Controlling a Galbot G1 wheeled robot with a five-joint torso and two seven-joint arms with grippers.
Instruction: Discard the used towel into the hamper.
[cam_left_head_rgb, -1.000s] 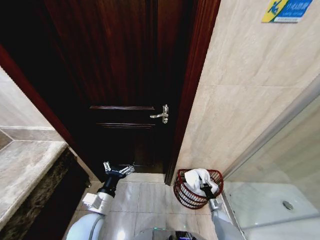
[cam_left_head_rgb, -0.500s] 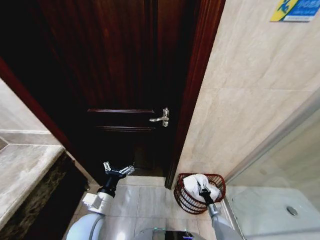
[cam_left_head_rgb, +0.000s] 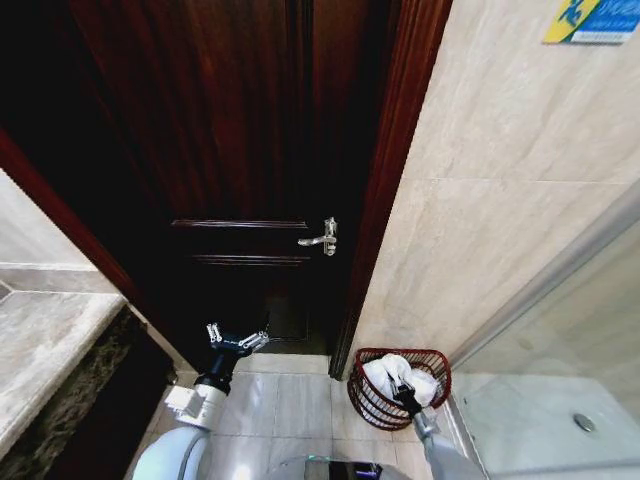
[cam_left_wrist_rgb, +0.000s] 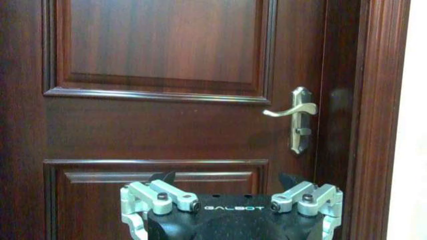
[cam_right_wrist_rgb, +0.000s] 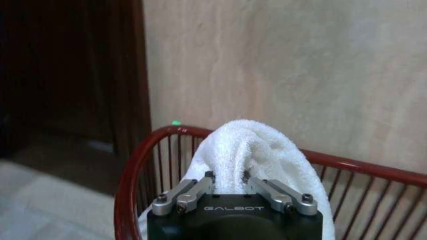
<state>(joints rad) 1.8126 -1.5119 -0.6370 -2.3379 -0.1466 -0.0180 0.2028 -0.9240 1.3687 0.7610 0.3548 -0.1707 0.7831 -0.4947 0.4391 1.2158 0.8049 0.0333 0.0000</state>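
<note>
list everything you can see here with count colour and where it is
towel: one, white, bunched up over the hamper's opening, pinched in the right gripper
hamper: one, dark red, on the floor against the beige wall, right of the door
door: one, dark reddish-brown wood, panelled, straight ahead
door handle: one, silver lever, on the door's right edge
wall sign: one, blue and yellow, high on the beige wall
counter: one, grey stone top, at the robot's left
shower floor: one, white with a round drain, right of the hamper
left gripper: one, black and silver, open, held in front of the door's lower part
right gripper: one, black and silver, shut on the towel above the hamper
</note>
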